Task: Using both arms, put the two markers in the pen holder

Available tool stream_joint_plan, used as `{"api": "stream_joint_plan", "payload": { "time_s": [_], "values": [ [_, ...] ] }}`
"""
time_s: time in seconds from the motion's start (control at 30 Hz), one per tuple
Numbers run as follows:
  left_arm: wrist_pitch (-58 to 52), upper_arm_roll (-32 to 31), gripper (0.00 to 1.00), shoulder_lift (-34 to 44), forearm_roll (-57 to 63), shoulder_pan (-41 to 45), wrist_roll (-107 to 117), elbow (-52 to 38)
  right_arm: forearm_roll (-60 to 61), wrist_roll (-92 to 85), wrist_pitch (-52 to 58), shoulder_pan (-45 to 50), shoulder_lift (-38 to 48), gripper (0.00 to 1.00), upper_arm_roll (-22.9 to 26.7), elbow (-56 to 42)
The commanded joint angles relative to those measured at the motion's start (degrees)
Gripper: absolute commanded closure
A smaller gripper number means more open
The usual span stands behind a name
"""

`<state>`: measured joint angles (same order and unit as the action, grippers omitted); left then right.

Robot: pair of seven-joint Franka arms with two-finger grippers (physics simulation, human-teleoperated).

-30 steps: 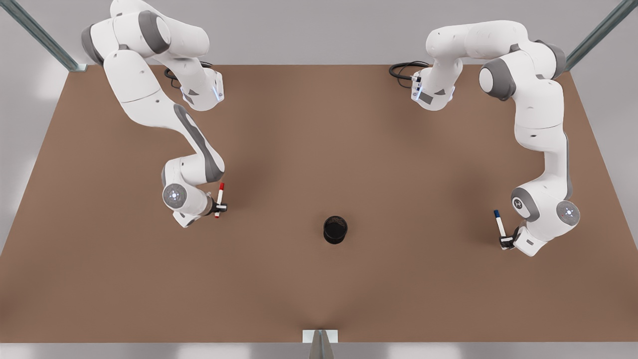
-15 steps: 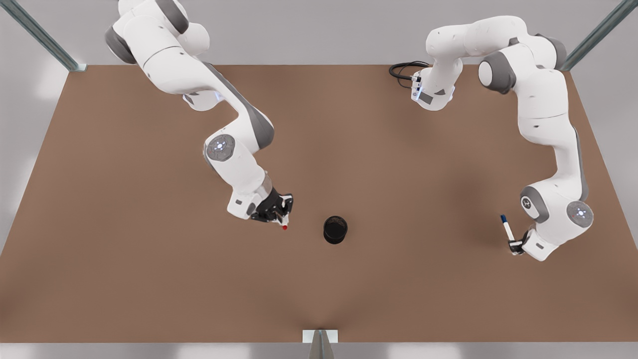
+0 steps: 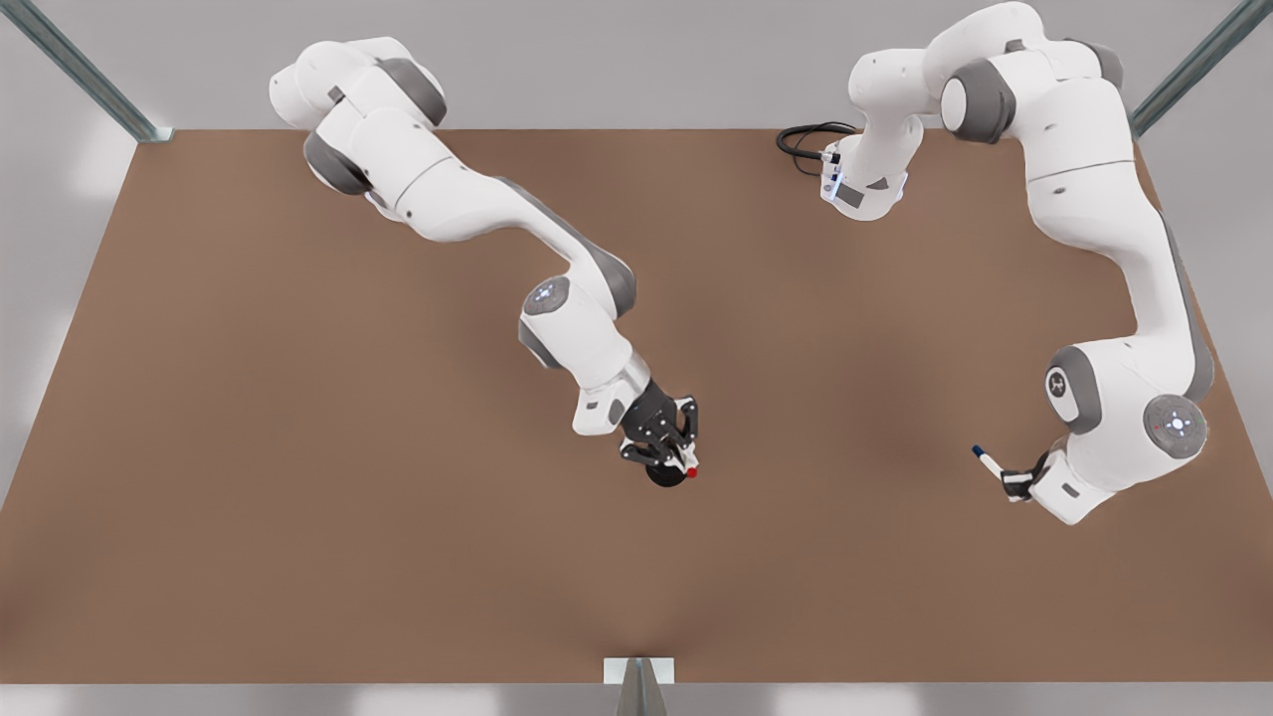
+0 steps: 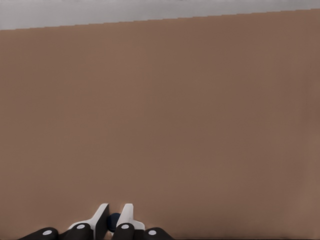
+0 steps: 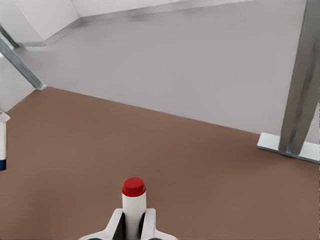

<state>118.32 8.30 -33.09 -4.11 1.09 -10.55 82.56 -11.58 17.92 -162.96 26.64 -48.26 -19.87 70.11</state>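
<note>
Two robot arms work over one brown table [image 3: 298, 517]. There are two markers: one red marker [image 5: 134, 200] and one blue marker [image 3: 987, 461]. One black cup [image 3: 664, 479] sits near the frame's center. Two grippers: right gripper [image 3: 686, 462], left gripper [image 3: 1012, 484].

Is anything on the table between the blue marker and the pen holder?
Nothing visible does. Bare table lies between the blue marker, held in the left gripper, and the pen holder, where the right gripper holds the red marker over it.
</note>
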Motion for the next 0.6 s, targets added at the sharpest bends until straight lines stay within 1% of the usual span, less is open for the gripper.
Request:
{"api": "stream_joint_plan", "payload": {
  "time_s": [0.0,0.07,0.1,0.2,0.23,0.27,0.33,0.37,0.4,0.43,0.47,0.5,0.53,0.57],
  "values": [
    [-5.2,0.0,0.79,0.9,-3.9,1.5,8.7,0.0,-2.5,3.6,-9.3,-0.1,-0.3,0.79,0.4,2.0],
    [-5.4,0.0,0.79,1.8,-4.6,3.5,10.2,0.0,-5.4,3.6,-13.2,-0.9,-0.3,0.79,0.8,6.3],
    [-5.8,0.0,0.79,2.0,-4.6,3.6,10.2,0.0,-5.5,3.6,-16.4,-0.5,-0.3,0.79,2.2,8.3],
    [-6.2,0.0,0.79,1.8,-4.5,3.9,10.1,0.0,-7.3,3.6,-20.4,0.0,-1.7,0.79,2.8,10.0],
    [-6.3,0.0,0.79,1.8,-4.5,3.9,9.9,0.0,-7.8,3.7,-21.4,0.3,-2.2,0.2,2.8,10.4],
    [-6.4,0.0,0.79,1.8,-4.4,3.9,9.9,0.0,-7.8,3.8,-21.3,0.3,-2.2,0.0,2.8,10.4],
    [-7.5,0.0,0.79,2.0,-4.3,3.9,9.9,0.0,-7.8,3.4,-20.0,-0.3,-1.8,0.0,2.8,10.2],
    [-7.5,0.0,0.79,2.2,-4.3,4.0,10.0,0.0,-8.0,3.4,-15.6,-1.3,1.0,0.0,2.6,11.4],
    [-8.5,0.0,0.79,2.7,-4.6,4.4,10.3,-0.1,-8.0,3.8,-5.5,-4.0,7.4,0.0,1.9,13.4],
    [-10.1,0.0,0.79,3.6,-4.6,6.5,12.8,-0.1,-7.8,4.0,7.6,-7.6,15.0,0.0,1.8,16.3],
    [-11.5,0.0,0.79,4.9,-4.9,9.5,15.6,-0.2,-7.6,4.0,20.7,-12.9,20.7,0.0,0.8,16.2],
    [-11.8,0.0,0.79,6.0,-7.5,12.4,18.2,-0.3,-7.3,3.9,33.5,-20.4,24.6,0.0,-3.1,15.9],
    [-11.8,0.0,0.79,6.3,-9.9,14.8,21.3,-1.2,-4.1,3.7,43.2,-27.4,26.5,0.0,-7.1,13.4],
    [-11.6,0.0,0.79,6.1,-10.1,18.2,26.3,-2.5,-3.3,2.3,53.0,-31.5,28.7,0.0,-8.3,12.1]
  ]
}}
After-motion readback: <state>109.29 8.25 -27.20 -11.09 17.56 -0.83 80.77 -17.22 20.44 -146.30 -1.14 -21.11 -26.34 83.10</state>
